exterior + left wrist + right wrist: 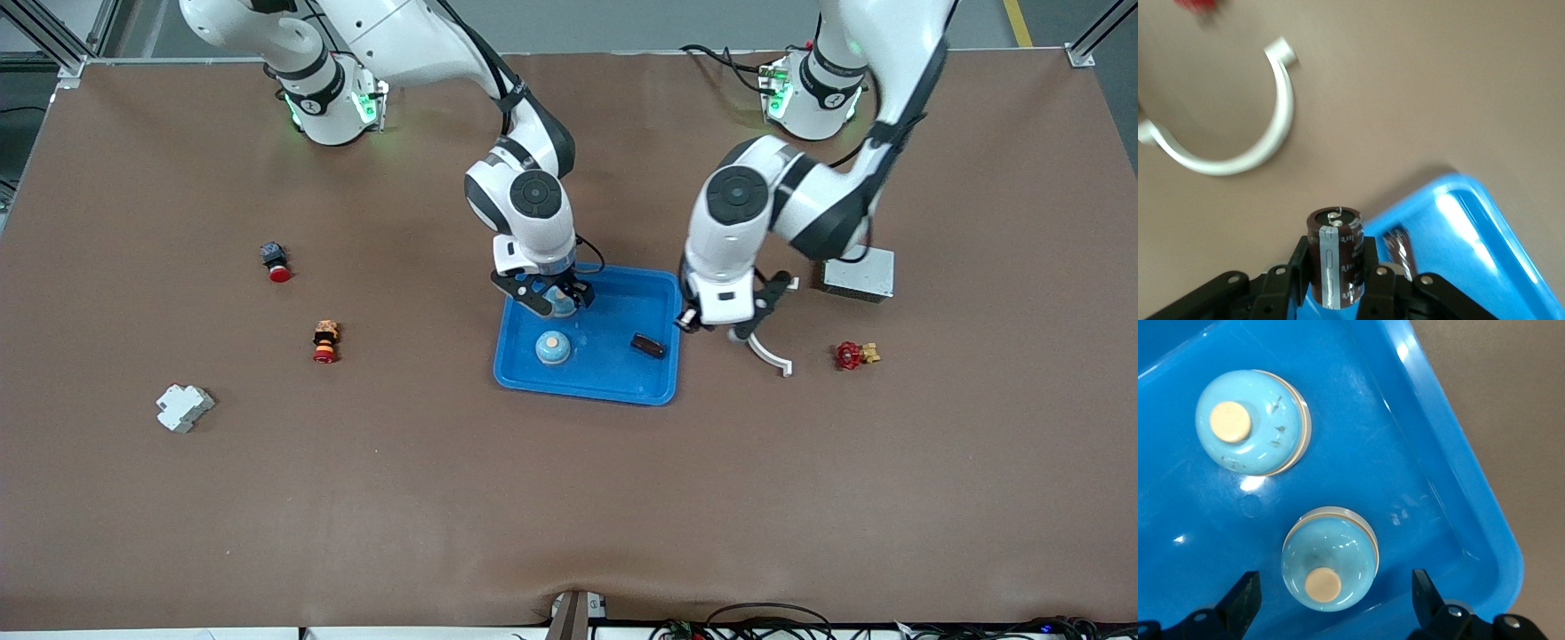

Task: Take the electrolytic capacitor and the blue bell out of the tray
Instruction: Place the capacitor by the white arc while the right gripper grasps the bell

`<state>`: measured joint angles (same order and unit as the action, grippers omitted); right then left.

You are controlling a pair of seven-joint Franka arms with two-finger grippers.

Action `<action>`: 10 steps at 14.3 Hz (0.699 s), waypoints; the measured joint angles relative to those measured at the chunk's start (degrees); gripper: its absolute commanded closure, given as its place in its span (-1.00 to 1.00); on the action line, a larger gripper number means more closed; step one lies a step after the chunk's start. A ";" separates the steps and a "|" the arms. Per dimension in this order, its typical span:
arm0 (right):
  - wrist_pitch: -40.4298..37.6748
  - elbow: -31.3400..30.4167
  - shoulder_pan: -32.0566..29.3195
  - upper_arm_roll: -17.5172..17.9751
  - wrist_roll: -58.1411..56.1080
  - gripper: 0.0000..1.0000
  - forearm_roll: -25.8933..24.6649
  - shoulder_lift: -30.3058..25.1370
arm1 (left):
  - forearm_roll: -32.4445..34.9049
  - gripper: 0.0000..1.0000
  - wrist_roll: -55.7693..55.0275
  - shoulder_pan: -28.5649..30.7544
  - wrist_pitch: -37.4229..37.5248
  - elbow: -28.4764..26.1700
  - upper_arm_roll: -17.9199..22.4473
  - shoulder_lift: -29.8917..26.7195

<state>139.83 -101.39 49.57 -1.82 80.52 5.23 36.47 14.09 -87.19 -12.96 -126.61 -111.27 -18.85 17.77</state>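
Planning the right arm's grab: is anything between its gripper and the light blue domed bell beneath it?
Nothing visible: the open right gripper straddles that light blue domed bell in the bright blue plastic tray; the second bell sits clear.

We see a bright blue tray on a brown worktop. The two bells are pale blue with cream buttons. The electrolytic capacitor is glossy dark brown with a grey stripe. A curved white clip lies nearby.

Brown table: blue tray, white clip, grey box, red valve, white block.
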 measured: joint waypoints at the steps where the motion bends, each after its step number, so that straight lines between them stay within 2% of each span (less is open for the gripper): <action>1: 0.29 0.01 0.03 -0.01 0.01 -1.00 0.00 0.26 | 0.00 1.00 3.44 2.04 2.11 -0.35 0.02 -0.97; 5: 0.67 0.64 0.06 -0.09 0.03 -0.96 0.00 1.35 | 0.00 1.00 13.14 10.56 4.58 -3.39 0.27 -0.92; 6: 0.75 0.85 0.06 -0.09 0.03 -0.61 0.00 1.61 | 0.01 1.00 14.93 12.30 4.53 -4.39 0.31 -0.53; 9: 0.76 1.34 0.08 -0.12 0.08 0.99 -1.26 1.82 | 0.07 1.00 20.96 18.02 1.53 -7.07 0.41 1.48; 10: 0.76 1.42 0.08 -0.12 0.19 1.00 -1.93 1.82 | 0.07 1.00 22.92 19.98 -0.27 -7.77 0.43 2.27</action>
<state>140.59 -99.96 49.66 -1.94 80.70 3.30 38.29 14.16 -64.27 7.02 -126.87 -119.04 -18.41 20.03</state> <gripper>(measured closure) 0.225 0.656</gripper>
